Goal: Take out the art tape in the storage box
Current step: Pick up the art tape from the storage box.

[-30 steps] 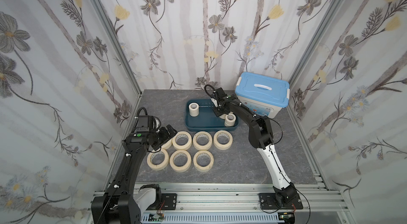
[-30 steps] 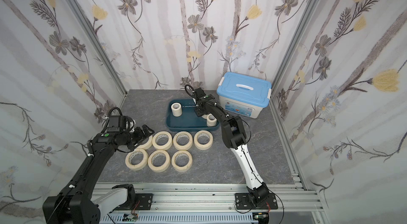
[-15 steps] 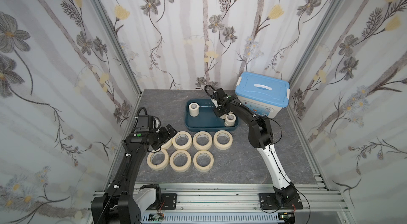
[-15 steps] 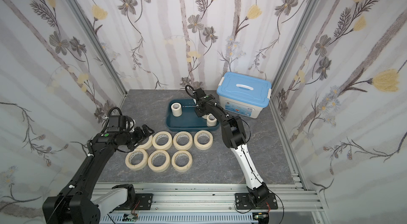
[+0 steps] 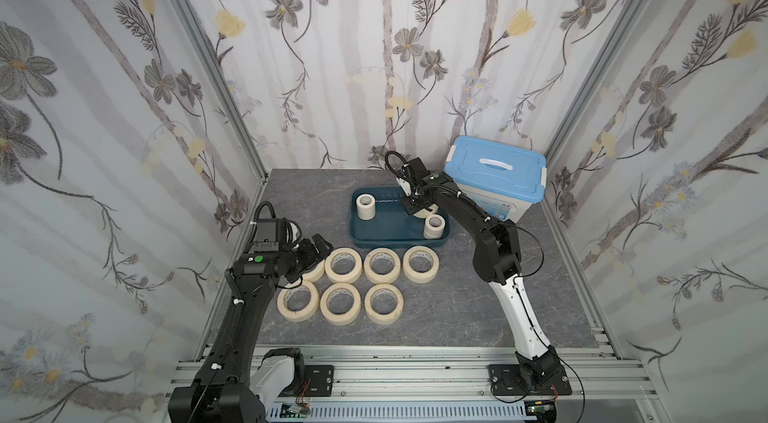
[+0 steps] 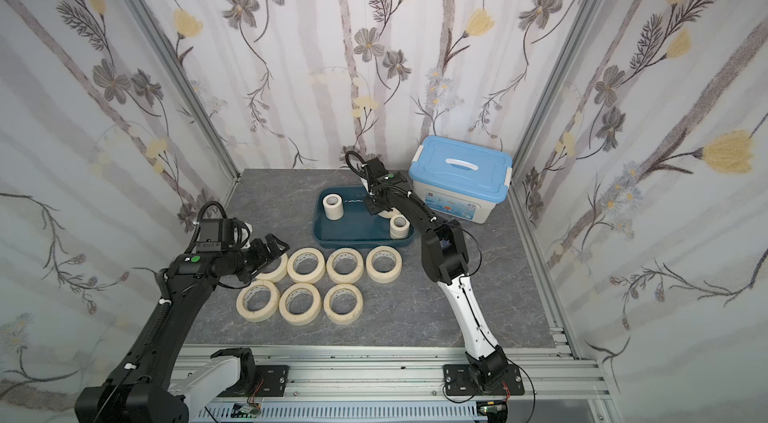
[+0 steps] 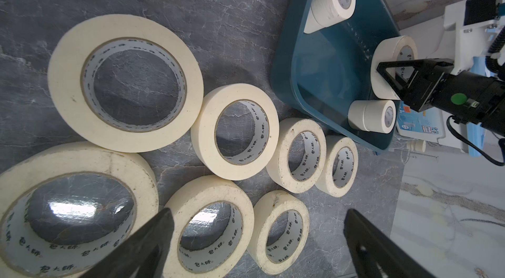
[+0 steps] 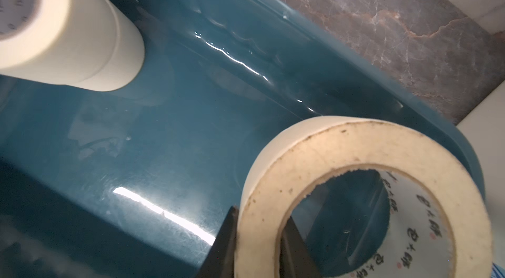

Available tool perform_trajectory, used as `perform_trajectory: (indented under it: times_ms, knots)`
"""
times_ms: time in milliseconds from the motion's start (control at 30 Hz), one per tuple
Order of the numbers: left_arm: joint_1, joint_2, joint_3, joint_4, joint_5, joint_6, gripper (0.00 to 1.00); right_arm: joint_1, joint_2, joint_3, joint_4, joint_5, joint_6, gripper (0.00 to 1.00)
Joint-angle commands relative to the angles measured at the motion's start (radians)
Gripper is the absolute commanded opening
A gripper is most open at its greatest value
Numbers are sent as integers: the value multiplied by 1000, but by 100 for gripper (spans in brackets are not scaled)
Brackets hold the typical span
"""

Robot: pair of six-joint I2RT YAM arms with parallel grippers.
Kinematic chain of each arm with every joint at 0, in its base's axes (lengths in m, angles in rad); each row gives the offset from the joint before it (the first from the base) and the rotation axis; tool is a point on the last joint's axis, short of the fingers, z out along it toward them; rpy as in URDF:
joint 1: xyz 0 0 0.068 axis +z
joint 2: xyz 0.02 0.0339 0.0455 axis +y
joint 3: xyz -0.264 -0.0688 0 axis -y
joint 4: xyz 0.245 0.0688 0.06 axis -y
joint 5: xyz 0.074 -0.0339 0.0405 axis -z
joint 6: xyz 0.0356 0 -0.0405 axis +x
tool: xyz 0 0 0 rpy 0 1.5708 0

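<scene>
Now pinched through its wall: large masking tape roll [image 8: 363,197], one finger inside the core for lifting, clamped by right tool [image 7: 396,77] inside teal storage box [image 5: 386,229]. Beside: small stacked rolls [image 5: 433,226]. Left tool [image 7: 257,243] spread wide above rolls on tabletop [image 5: 449,308].

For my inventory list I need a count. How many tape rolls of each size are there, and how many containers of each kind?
Large tape rolls: 8
Small tape rolls: 4
Teal storage box: 1
White tub with blue lid: 1
Total: 14
</scene>
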Motion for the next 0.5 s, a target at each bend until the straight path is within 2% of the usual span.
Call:
perform_trajectory:
  times_ms: [0, 267, 467]
  knots:
    - [0, -13, 6, -14, -9, 11, 100, 13, -44, 9, -7, 7, -15, 16]
    - [-2, -46, -5, -18, 18, -3, 100, 54, -147, -12, -46, 29, -16, 16]
    - [-7, -63, -12, -18, 32, -7, 100, 97, -273, -119, -50, 30, -3, 16]
